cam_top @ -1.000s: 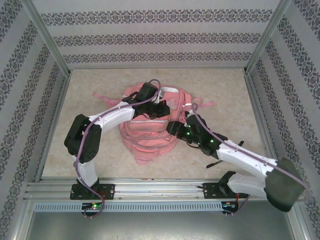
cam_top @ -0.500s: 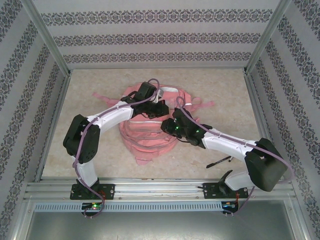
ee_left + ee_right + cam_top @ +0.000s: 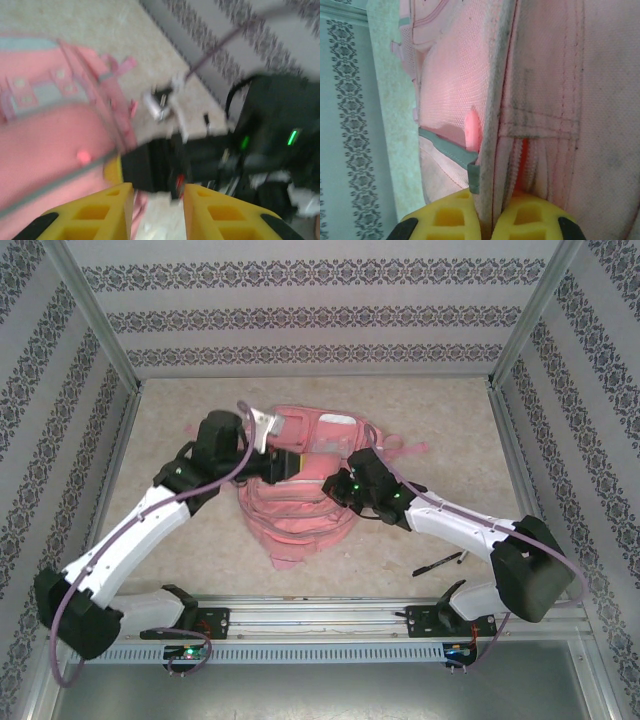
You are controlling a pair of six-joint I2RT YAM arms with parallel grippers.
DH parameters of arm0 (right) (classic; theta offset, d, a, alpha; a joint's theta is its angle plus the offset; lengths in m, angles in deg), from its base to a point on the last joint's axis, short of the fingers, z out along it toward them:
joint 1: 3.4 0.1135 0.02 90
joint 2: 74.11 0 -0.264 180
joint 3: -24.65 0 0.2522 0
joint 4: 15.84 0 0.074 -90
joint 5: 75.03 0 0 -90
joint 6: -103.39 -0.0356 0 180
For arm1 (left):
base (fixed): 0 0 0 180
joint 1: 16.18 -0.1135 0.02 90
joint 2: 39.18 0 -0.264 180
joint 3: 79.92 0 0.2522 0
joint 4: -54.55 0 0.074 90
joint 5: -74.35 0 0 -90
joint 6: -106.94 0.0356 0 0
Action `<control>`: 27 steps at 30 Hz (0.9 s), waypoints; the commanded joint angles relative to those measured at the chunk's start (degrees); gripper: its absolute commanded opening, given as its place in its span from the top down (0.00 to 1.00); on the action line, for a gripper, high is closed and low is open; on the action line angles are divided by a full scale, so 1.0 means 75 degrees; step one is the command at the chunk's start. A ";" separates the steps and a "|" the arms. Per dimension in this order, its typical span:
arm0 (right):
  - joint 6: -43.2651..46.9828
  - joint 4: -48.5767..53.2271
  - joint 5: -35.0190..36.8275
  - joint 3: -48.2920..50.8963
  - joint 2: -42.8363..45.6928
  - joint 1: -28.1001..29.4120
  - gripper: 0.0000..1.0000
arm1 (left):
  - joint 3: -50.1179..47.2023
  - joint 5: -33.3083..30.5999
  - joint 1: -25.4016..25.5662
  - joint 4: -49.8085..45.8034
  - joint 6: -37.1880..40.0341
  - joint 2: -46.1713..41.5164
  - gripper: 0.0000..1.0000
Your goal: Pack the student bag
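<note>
The student bag [image 3: 300, 510] is a soft pink backpack lying flat in the middle of the table, straps spread towards the back. My right gripper [image 3: 338, 486] is at the bag's right side. In the right wrist view it [image 3: 492, 216] is shut on a seam edge of the bag [image 3: 540, 75], just beside an open zip. My left gripper [image 3: 290, 462] hovers over the bag's upper left part. In the blurred left wrist view it [image 3: 158, 210] stands open with nothing between its yellow fingers [image 3: 105, 212], the bag [image 3: 45, 150] to its left.
A black pen [image 3: 438, 563] lies on the table near the right arm's base. The right arm's black wrist [image 3: 255, 145] is close in front of the left gripper. Patterned walls [image 3: 320, 310] close in the table on three sides.
The left arm has swung out to the left and its gripper has opened, letting go of the bag. The right gripper has moved in and shut on the bag's edge.
</note>
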 commanded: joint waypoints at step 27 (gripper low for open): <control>-0.0443 -0.0109 -0.2363 -0.1720 -0.0557 -0.0452 1.00 | -0.1106 -0.0529 0.0069 0.1714 0.0266 0.1813 0.49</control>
